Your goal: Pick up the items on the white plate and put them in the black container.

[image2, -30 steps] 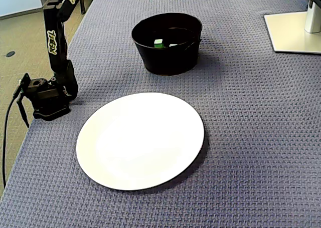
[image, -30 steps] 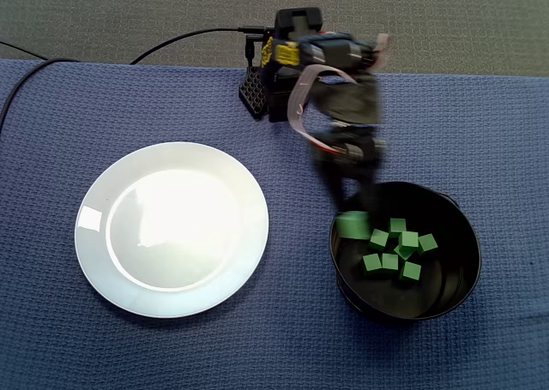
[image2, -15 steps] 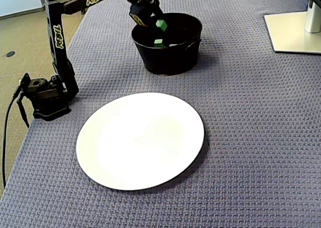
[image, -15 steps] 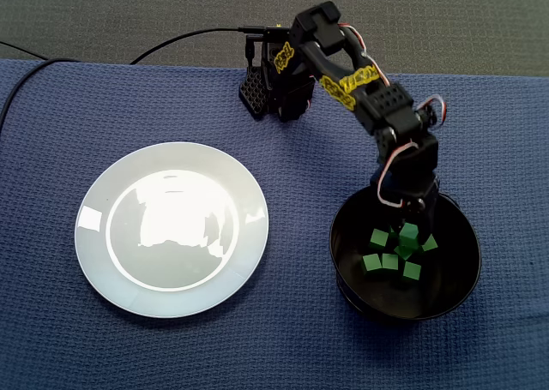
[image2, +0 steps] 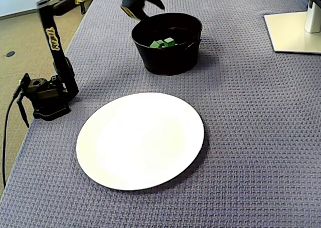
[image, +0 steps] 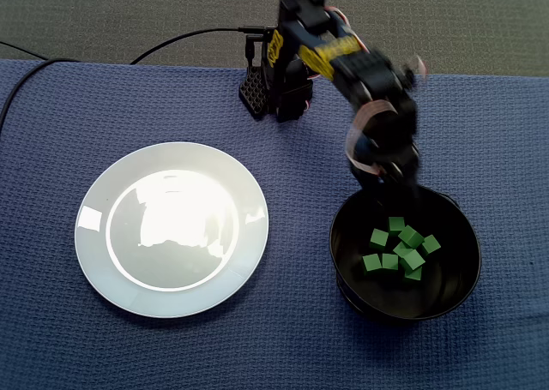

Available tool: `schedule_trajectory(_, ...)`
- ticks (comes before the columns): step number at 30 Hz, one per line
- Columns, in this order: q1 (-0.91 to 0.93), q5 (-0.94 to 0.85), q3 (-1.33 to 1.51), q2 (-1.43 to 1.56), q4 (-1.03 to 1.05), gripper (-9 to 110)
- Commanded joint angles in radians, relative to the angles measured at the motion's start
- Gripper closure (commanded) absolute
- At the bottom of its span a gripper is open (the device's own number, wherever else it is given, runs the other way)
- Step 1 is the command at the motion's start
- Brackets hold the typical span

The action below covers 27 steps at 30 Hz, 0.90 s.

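Observation:
The white plate (image: pixel 171 229) (image2: pixel 140 140) lies bare on the blue cloth, with nothing on it in either fixed view. The black container (image: pixel 343 274) (image2: pixel 168 60) holds several small green cubes (image: pixel 399 249) (image2: pixel 163 42) on its floor. My gripper (image: pixel 393 183) (image2: pixel 143 6) hangs just above the container's rim on the arm-base side. It is motion-blurred in one fixed view. In the other its two fingers are spread apart with nothing between them.
The arm's base (image: pixel 274 86) (image2: pixel 47 97) is clamped at the cloth's edge, with a black cable (image: pixel 189 37) running off it. A white stand foot (image2: pixel 293 30) sits at the far right corner of the table.
A second ago the gripper carried a green cube over the container, then lowered it inside. Now the cube lies with the others and the gripper has lifted out, open.

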Motion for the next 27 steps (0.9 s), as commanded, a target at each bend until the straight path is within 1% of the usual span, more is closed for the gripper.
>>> schedule_trajectory(1,0.166,-0.015,0.009,0.279,0.066,102)
schedule_trajectory(3,0.242,-0.067,0.146,0.405,0.049,102)
schedule_trajectory(6,0.314,-0.216,0.408,0.629,-0.002,102)
schedule_trajectory(11,0.419,-0.563,0.873,1.017,-0.094,102)
schedule_trajectory(13,0.44,-0.707,1.029,1.137,-0.08,102)
schedule_trajectory(16,0.486,-0.873,1.22,1.235,-0.043,102)
schedule_trajectory(19,0.515,-1.02,1.411,1.338,-0.071,102)
schedule_trajectory(21,0.517,-1.091,1.511,1.422,-0.064,102)
schedule_trajectory(24,0.522,-1.197,1.615,1.488,-0.107,102)
schedule_trajectory(27,0.528,-1.233,1.681,1.502,-0.126,102)
